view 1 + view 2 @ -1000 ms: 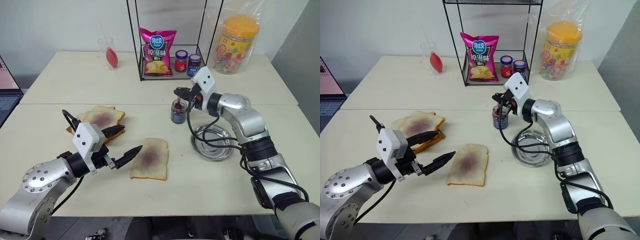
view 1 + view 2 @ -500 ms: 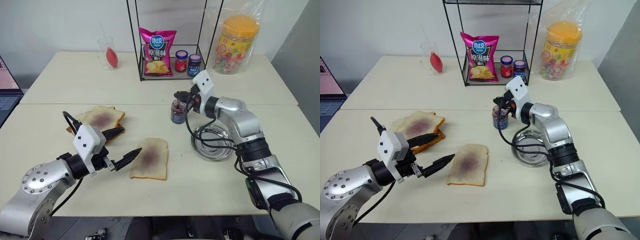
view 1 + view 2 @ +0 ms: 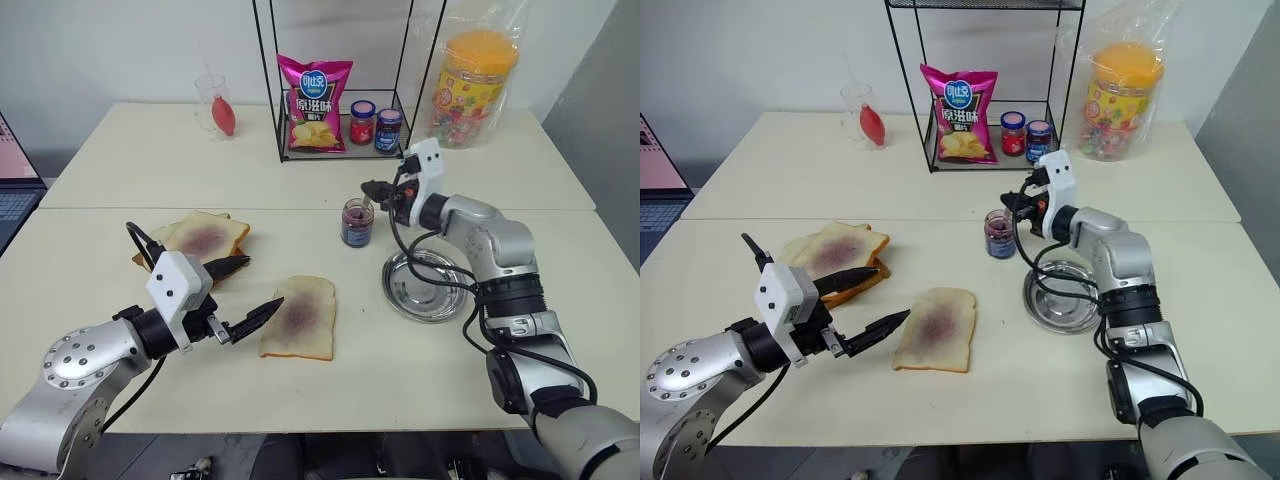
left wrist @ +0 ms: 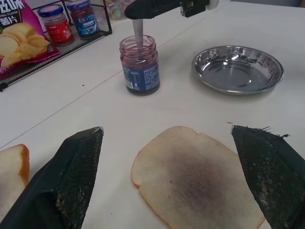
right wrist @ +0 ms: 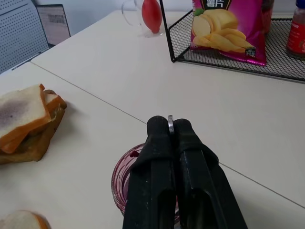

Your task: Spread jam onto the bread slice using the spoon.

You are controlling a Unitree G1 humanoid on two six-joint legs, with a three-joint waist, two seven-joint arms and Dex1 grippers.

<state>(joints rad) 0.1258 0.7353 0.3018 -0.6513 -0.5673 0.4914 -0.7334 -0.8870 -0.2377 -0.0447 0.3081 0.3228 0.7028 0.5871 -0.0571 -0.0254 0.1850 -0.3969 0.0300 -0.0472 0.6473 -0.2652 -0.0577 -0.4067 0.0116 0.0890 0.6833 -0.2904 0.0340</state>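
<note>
Partly, spoon [image 4: 137, 34] bowl inside jam [image 4: 140, 67].

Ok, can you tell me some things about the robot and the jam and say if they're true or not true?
1. The right gripper is shut on the spoon, which dips into the jam jar. True.
2. The left gripper is squeezing the bread slice. False: its fingers are spread open beside the slice and hold nothing.
3. The steel dish has a slice of bread in it. False: it holds nothing.
4. The single bread slice has a purplish smear in its middle. True.
5. The chips bag lies flat on the table next to the pile of bread. False: it stands in the black wire rack, beside two small lidded jars.
</note>
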